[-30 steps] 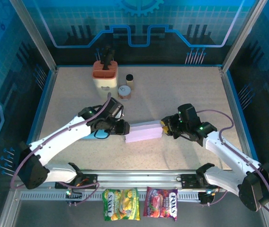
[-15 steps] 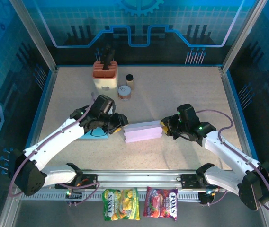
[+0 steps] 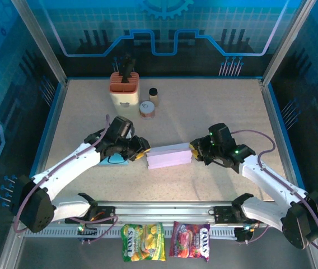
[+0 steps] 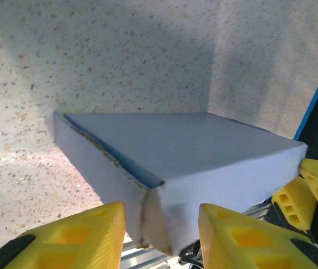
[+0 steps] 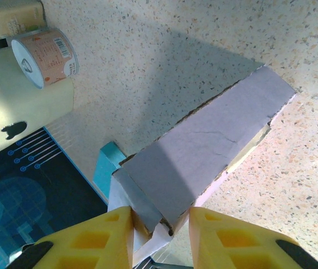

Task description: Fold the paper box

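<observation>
One paper box (image 3: 169,155): right pincer (image 5: 160,217) clamps its end, left pincer (image 4: 162,217) straddles the other, grip unclear

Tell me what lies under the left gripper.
A flat teal item beside the box's end; the left gripper hides most of it.
</observation>
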Controlling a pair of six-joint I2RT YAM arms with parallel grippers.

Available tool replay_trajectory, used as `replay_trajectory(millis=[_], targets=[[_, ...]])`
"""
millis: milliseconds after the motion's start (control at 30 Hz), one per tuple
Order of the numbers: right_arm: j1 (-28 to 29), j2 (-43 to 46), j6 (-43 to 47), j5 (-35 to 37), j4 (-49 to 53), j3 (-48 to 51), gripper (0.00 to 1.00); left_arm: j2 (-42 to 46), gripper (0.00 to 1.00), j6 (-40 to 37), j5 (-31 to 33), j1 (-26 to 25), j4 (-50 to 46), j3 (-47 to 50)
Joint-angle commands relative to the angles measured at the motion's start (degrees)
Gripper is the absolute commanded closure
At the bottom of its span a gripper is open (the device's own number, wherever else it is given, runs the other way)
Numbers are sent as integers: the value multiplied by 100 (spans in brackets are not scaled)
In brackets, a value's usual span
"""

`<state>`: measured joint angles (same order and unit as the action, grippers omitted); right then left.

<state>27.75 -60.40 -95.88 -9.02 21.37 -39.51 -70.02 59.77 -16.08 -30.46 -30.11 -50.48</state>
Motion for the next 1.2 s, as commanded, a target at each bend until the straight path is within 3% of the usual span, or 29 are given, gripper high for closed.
replay_trajectory(millis=[0, 433, 833, 1067, 1167], targets=[[73, -174, 54, 225, 913, 241, 68, 1, 63, 35, -212, 50, 128, 244], [47, -399, 95, 136, 1650, 245, 64, -67, 73, -714, -259, -16, 138, 1120], [86, -773, 336, 286, 2671, -261, 60, -603, 76, -1761, 596, -744, -576, 1067], [138, -751, 471, 295, 2741, -392, 59, -715, 79, -1837, 876, -943, -674, 998], [171, -653, 1215, 278, 2292, -776, 52, -672, 80, -1835, 920, -945, -708, 944]])
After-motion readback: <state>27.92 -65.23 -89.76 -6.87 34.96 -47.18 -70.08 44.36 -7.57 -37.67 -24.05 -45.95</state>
